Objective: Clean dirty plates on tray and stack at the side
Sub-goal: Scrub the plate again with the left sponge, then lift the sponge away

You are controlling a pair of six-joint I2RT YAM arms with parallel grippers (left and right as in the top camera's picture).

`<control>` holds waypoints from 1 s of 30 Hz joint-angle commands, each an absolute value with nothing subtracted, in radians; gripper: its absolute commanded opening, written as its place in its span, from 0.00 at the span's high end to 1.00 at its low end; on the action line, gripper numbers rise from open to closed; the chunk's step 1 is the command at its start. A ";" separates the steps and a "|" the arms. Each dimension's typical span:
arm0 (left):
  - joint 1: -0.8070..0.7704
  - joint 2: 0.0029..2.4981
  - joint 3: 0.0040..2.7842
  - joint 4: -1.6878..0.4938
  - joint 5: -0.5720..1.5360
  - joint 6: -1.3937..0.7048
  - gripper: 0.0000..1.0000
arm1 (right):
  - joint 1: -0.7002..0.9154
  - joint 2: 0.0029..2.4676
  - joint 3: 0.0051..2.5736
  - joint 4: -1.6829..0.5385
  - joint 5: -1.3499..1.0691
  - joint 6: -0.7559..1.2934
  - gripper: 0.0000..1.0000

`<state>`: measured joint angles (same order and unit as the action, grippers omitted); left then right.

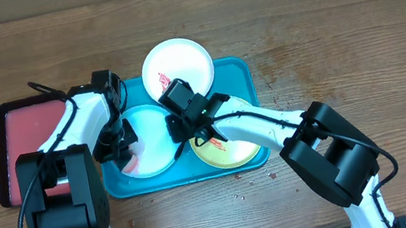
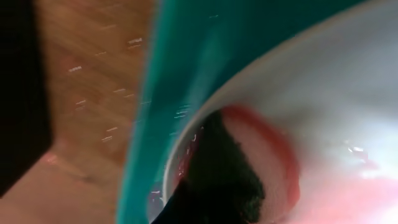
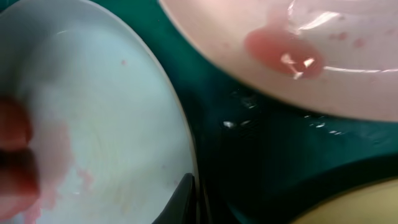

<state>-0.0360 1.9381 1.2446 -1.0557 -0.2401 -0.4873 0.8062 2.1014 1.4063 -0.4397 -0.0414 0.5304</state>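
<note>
The teal tray (image 1: pixel 237 70) holds three plates: white (image 1: pixel 178 66) at the back, pale blue (image 1: pixel 151 127) at the left, yellow-green (image 1: pixel 230 147) at the right. My left gripper (image 1: pixel 119 145) is shut on a pink sponge (image 1: pixel 133 163) and presses it on the pale blue plate's left part, which is smeared pink. In the left wrist view the sponge (image 2: pixel 273 155) lies against the plate (image 2: pixel 323 81) beside my finger (image 2: pixel 227 177). My right gripper (image 1: pixel 180 125) pinches the pale blue plate's right rim (image 3: pixel 93 112), its finger (image 3: pixel 194 193) on the edge. The white plate (image 3: pixel 348 81) carries a red smear.
A dark-rimmed red tray (image 1: pixel 24 145) lies left of the teal tray, partly under my left arm. Wooden table (image 1: pixel 357 36) surrounds both trays, with small red specks near the teal tray's right and front edges. The yellow-green plate (image 3: pixel 364 208) shows at the lower right of the right wrist view.
</note>
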 commanded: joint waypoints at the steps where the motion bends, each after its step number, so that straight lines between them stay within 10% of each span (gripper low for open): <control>1: -0.005 1.919 1.280 -1.093 -0.486 -0.618 0.96 | 0.786 2.085 1.396 -0.465 0.022 0.524 0.96; 30: 0.341 1.348 1.276 -1.176 -0.002 -0.448 0.96 | 0.793 1.866 1.457 -0.519 0.078 0.317 0.96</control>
